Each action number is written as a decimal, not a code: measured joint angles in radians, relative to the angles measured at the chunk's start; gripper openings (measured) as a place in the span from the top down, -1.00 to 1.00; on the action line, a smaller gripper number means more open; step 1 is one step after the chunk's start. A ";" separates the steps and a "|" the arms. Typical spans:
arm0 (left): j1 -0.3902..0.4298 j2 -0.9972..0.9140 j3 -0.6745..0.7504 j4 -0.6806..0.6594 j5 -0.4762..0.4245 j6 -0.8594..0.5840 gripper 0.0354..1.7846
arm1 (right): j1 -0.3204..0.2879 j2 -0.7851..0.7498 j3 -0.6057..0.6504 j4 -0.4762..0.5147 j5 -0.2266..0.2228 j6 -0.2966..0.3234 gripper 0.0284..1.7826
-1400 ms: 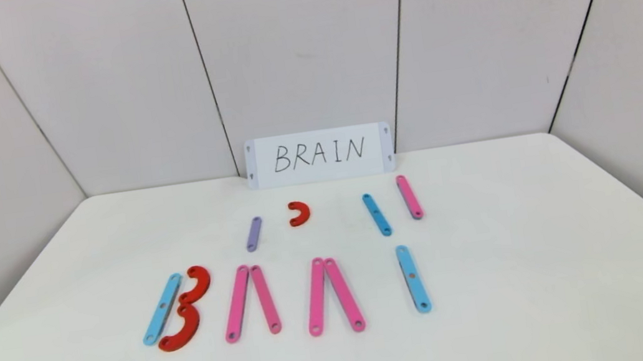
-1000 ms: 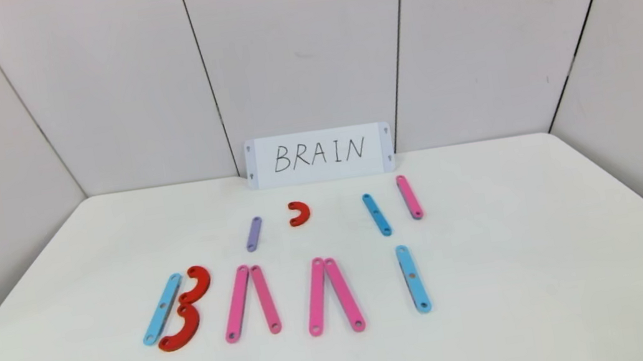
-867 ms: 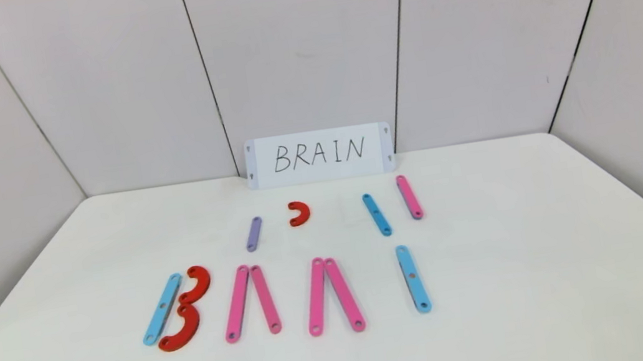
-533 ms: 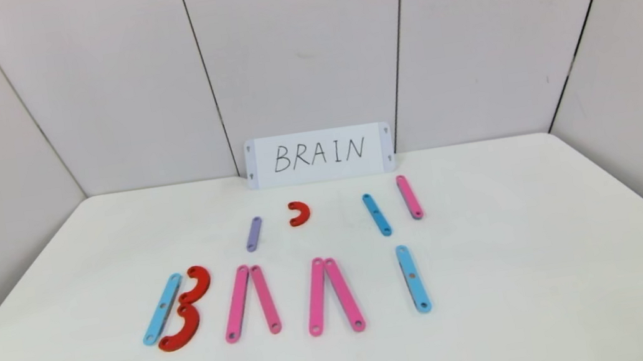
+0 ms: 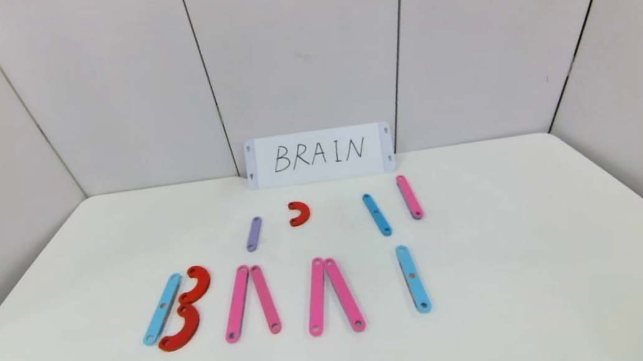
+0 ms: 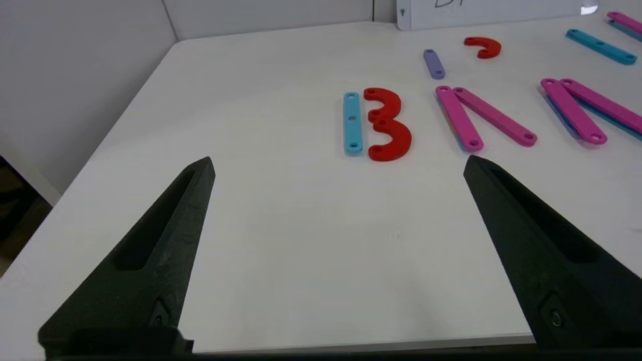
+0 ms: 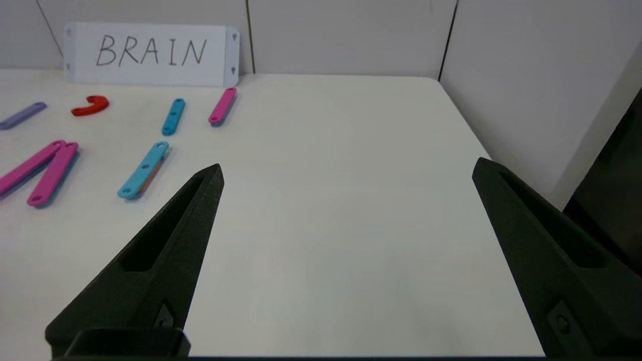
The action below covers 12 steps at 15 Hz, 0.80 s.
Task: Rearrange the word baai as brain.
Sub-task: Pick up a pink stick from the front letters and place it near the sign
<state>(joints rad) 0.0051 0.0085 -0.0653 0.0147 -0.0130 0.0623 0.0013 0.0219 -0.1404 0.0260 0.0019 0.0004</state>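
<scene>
The word baai lies across the table's front row: a B of a light-blue strip [image 5: 161,309] and two red curves [image 5: 185,318], two A shapes of pink strips [image 5: 249,301] [image 5: 331,294], and a light-blue strip as I [image 5: 413,278]. Behind them lie a purple strip [image 5: 253,233], a red half-ring [image 5: 299,213], a blue strip [image 5: 376,214] and a pink strip [image 5: 409,196]. My left gripper [image 6: 338,163] is open and empty, at the table's front left edge short of the B [image 6: 376,123]. My right gripper [image 7: 346,168] is open and empty at the front right. Neither gripper shows in the head view.
A white card handwritten "BRAIN" [image 5: 319,155] stands against the back wall. White wall panels close the table [image 5: 530,277] at the back and both sides. The right wrist view shows the table's right edge [image 7: 481,145] beside the wall.
</scene>
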 joint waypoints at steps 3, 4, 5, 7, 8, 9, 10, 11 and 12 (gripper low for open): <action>-0.001 0.087 -0.118 0.000 0.001 -0.002 -0.95 | 0.005 0.099 -0.119 0.001 0.003 0.001 -0.95; -0.001 0.134 -0.164 0.000 0.001 -0.002 -0.95 | 0.008 0.146 -0.163 0.001 0.004 0.000 -0.95; -0.001 0.189 -0.212 0.000 0.000 -0.002 -0.95 | 0.011 0.202 -0.214 0.001 0.005 0.000 -0.95; -0.001 0.319 -0.319 0.002 -0.001 -0.001 -0.95 | 0.014 0.319 -0.314 0.009 0.006 0.000 -0.95; -0.001 0.388 -0.374 0.007 -0.002 -0.001 -0.95 | 0.016 0.386 -0.373 0.020 0.009 0.000 -0.95; -0.001 0.464 -0.437 0.016 -0.004 0.000 -0.95 | 0.016 0.449 -0.431 0.035 0.012 0.000 -0.95; -0.001 0.537 -0.497 0.033 -0.006 0.002 -0.95 | 0.016 0.513 -0.491 0.057 0.019 0.000 -0.95; -0.001 0.609 -0.560 0.055 -0.010 0.004 -0.95 | 0.017 0.582 -0.551 0.080 0.036 0.001 -0.95; -0.001 0.684 -0.623 0.082 -0.020 0.006 -0.95 | 0.017 0.647 -0.603 0.101 0.057 0.001 -0.95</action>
<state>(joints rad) 0.0038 0.6928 -0.6887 0.0970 -0.0332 0.0683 0.0187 0.6687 -0.7432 0.1268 0.0589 0.0017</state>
